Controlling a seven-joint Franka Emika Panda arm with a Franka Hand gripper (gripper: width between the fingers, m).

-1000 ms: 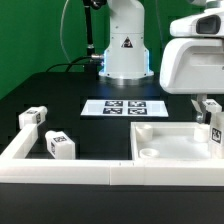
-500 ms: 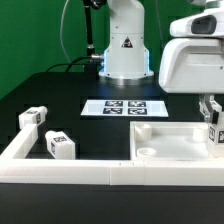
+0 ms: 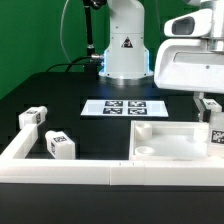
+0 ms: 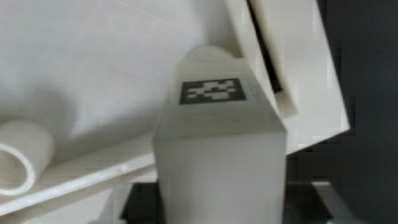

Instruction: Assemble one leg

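Note:
My gripper (image 3: 210, 118) is at the exterior view's right, shut on a leg (image 3: 217, 137), a white block with a tag sticker. It holds the leg upright over the right part of the large white panel (image 3: 168, 140). In the wrist view the leg (image 4: 217, 130) fills the space between the jaws of my gripper (image 4: 217, 206), its tag facing the camera, with the panel (image 4: 89, 60) and its raised rim behind it. I cannot tell whether the leg touches the panel. Two more legs (image 3: 33, 117) (image 3: 60, 144) lie at the exterior view's left.
The marker board (image 3: 124, 107) lies mid-table before the robot base (image 3: 124, 55). A white rail (image 3: 70, 170) runs along the front and up the left side. The panel has a round socket (image 3: 147, 153) near its front left corner.
The hand has shifted a little leftward in the exterior view. The leg stays in the jaws over the panel's right side.

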